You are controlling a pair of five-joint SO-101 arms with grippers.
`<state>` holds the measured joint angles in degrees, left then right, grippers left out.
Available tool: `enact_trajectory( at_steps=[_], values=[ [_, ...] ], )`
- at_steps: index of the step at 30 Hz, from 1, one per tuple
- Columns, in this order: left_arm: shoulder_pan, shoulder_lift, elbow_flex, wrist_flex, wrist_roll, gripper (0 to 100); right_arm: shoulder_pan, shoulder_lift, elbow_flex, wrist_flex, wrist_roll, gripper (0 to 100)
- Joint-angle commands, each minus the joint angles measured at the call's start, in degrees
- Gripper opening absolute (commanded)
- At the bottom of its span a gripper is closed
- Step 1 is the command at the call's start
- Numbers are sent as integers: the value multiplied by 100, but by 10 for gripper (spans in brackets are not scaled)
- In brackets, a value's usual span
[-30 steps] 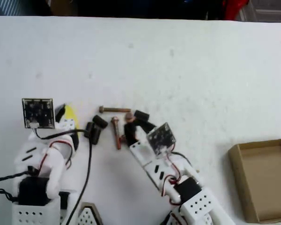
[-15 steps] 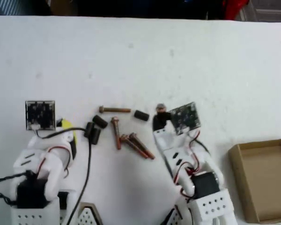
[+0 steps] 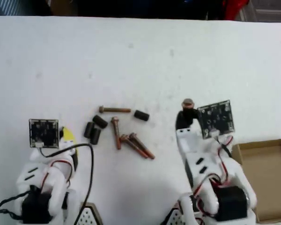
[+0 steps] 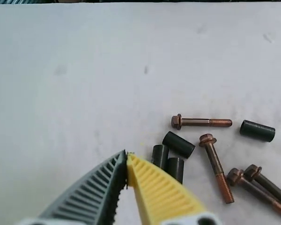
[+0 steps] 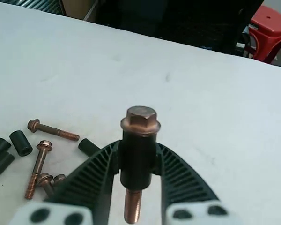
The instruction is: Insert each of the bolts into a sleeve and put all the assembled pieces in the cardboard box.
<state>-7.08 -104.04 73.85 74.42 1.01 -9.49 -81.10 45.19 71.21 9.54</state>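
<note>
The right gripper [image 5: 137,152] clamps the sleeved bolt [image 5: 140,120] upright; the cardboard box [image 3: 270,180] lies near, off to its right.

The right gripper [image 5: 138,154] grips 1 black sleeve [image 5: 136,174] with 1 bolt [image 5: 140,119] through it, above the table [image 5: 215,108].
</note>
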Motion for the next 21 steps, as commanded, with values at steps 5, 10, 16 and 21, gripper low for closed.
enact_trajectory(
  at_steps=[5,10,16,21],
  values=[
    [-40,-31,624,0,-44,22,901,1851,-1582,611,431,17],
    [-40,-31,1037,-9,-35,22,1736,2993,-1705,593,967,18],
    [-40,-31,1319,-9,-35,22,2800,4145,-1670,330,2084,18],
    [-40,-31,1380,-9,-35,22,3609,4919,-1670,-145,2382,18]
  ],
)
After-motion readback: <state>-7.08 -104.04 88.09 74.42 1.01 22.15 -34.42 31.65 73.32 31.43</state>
